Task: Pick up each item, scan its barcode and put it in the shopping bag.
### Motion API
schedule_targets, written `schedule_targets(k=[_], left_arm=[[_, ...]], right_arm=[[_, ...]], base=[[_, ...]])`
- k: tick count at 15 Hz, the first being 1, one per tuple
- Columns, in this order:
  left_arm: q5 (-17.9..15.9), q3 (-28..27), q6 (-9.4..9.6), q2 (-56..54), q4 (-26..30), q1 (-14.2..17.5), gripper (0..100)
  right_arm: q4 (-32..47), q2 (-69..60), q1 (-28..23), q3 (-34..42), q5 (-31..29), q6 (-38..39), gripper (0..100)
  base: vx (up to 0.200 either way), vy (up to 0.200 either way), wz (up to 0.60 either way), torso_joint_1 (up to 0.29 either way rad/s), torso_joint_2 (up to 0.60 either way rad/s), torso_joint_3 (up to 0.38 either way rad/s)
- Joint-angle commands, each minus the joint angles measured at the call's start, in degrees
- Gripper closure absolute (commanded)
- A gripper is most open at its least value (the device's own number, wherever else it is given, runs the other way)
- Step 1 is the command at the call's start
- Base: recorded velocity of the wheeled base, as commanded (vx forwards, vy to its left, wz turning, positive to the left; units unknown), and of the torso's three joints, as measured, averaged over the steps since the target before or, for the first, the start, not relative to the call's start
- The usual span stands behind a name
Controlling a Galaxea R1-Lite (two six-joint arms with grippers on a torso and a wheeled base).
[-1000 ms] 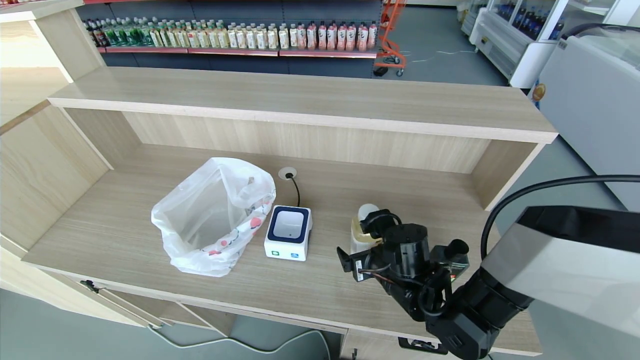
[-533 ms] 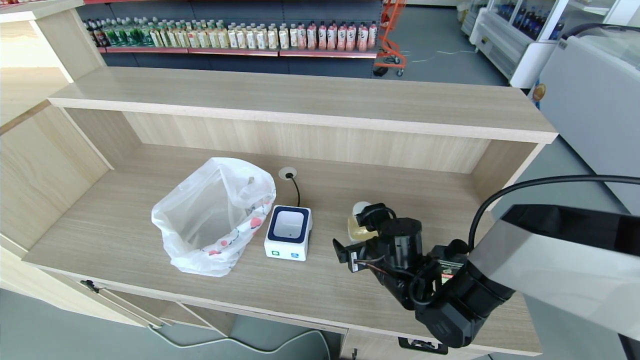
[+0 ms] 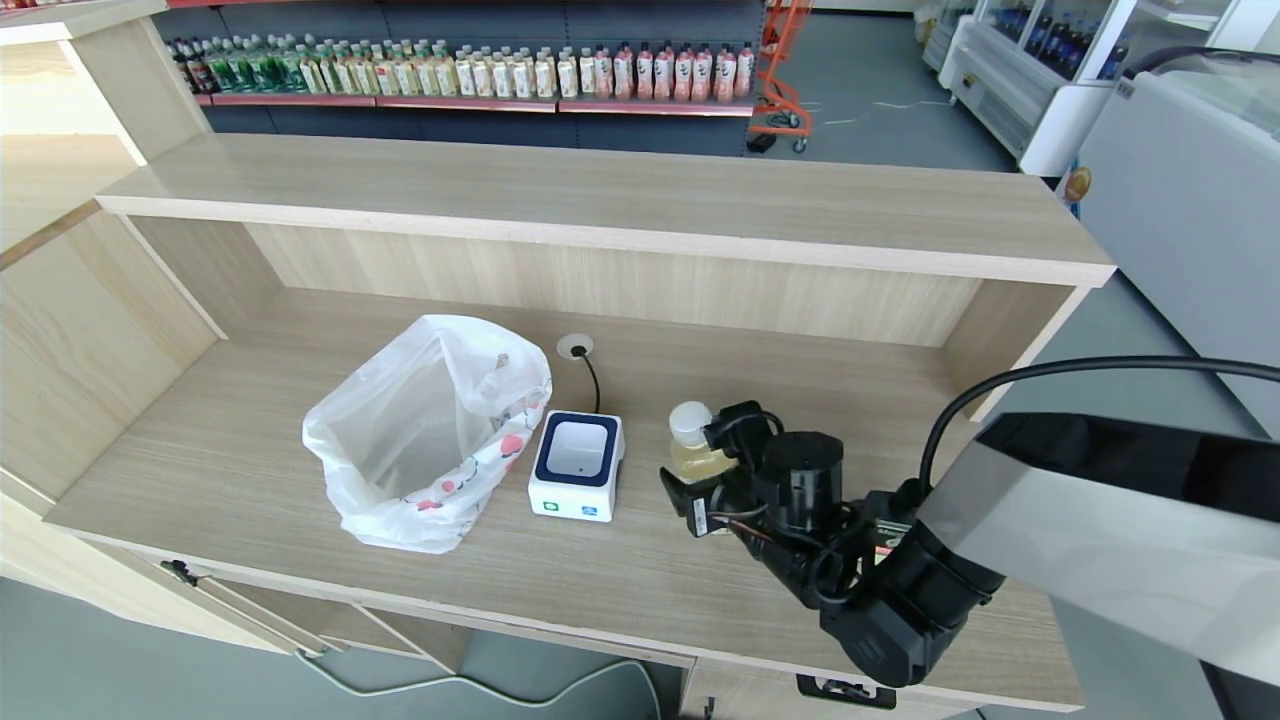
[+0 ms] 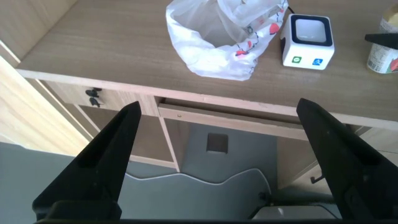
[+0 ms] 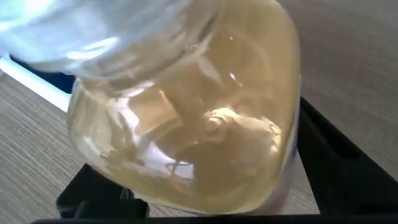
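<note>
Amber bottle (image 3: 692, 452) now nearer scanner (image 3: 577, 466)

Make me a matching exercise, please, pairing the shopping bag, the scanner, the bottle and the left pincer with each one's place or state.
1. shopping bag
2. scanner
3. bottle
4. left pincer

A. between the right pincer's closing fingers
B. open, out in front of the counter
C. between bag and bottle
D. mouth open, at the robot's left of the scanner

Pairs: 1-D, 2-C, 3-A, 4-B.
</note>
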Motion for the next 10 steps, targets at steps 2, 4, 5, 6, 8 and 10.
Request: schedule_targets(k=[2,4,5,6,8,10], left_arm=[[0.0,-0.06,-0.01,-0.01,-0.01,0.0,0],[0.0,0.02,-0.01,-0.01,-0.01,0.0,0],[0.0,0.02,-0.01,-0.01,-0.01,0.0,0],[0.0,0.02,-0.01,-0.01,-0.01,0.0,0],[0.0,0.02,-0.01,-0.01,-0.01,0.0,0],[0.0,0.02,-0.01,-0.01,-0.01,0.0,0]], right_arm=[[-0.65,-0.52,-0.75,0.87,0.15,-0.07,100],[-0.65,-0.78,-1.89,2.1,0.23,-0.24,100],[-0.65,-0.96,-2.42,2.45,0.41,-0.15,100],[-0.65,-1.05,-2.77,2.98,0.85,-0.15,100],[-0.56,-1.66,-3.3,3.24,1.02,0.29,100],[-0.12,-3.86,-4.09,2.98,1.73,1.52,100]], base=[[0.0,0.0,0.0,0.0,0.0,0.0],[0.0,0.0,0.0,0.0,0.0,0.0],[0.0,0.0,0.0,0.0,0.0,0.0],[0.0,0.0,0.0,0.0,0.0,0.0],[0.0,0.0,0.0,0.0,0.0,0.0],[0.0,0.0,0.0,0.0,0.0,0.0]])
